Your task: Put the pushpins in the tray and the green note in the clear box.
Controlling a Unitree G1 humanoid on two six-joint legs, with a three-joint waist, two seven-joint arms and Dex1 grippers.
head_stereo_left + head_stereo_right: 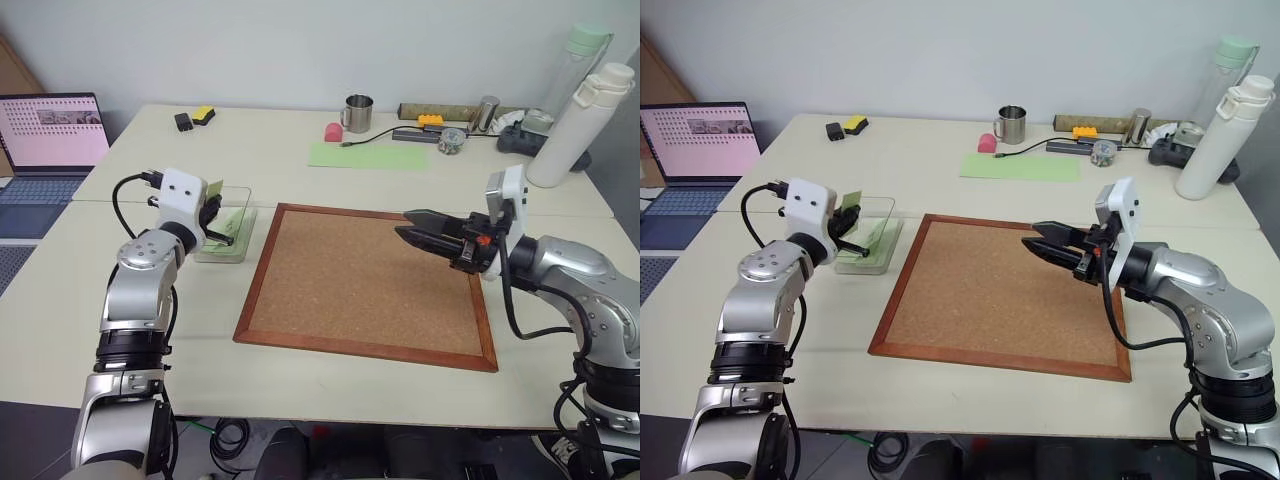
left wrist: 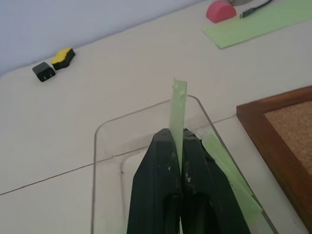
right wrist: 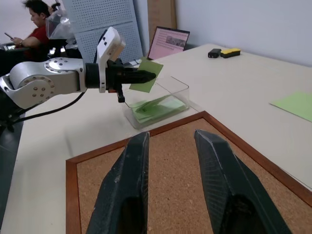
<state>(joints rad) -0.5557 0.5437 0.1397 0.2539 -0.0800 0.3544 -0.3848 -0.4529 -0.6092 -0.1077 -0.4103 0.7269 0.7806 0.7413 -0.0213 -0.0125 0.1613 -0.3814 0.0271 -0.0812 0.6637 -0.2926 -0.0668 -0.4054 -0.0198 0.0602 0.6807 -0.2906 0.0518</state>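
Two grippers hang over the table, and the job looks partly done. Nearest, at the centre of the head views, lies the corkboard [image 1: 368,287]; its face looks bare, with no pushpins that I can make out, though pins that small could escape notice. Over its right edge, at the right of the frame, the right gripper [image 1: 408,227] points level toward the left with its jaws a narrow way apart and nothing between them, as the gap in its wrist view confirms.

Farther left, at the left middle of the frame, the left gripper [image 2: 179,141] has its jaws pinched shut on the green note [image 2: 178,109], which stands on edge above the clear box [image 1: 243,200]. In the right wrist view the note sticks out of the fingertips over the box's open top, apart from its floor. Green paper [image 3: 155,108] already lies inside the box, so at least one note seems placed.

Toward the back, at the upper middle, lie a large green sheet [image 1: 366,155], a metal mug [image 1: 358,113] and a pink item [image 1: 333,131]; a white bottle [image 1: 578,128] stands at the upper right.

I judge that the held note only needs releasing into the box. I cannot pick out the tray, so the pin half cannot be judged.
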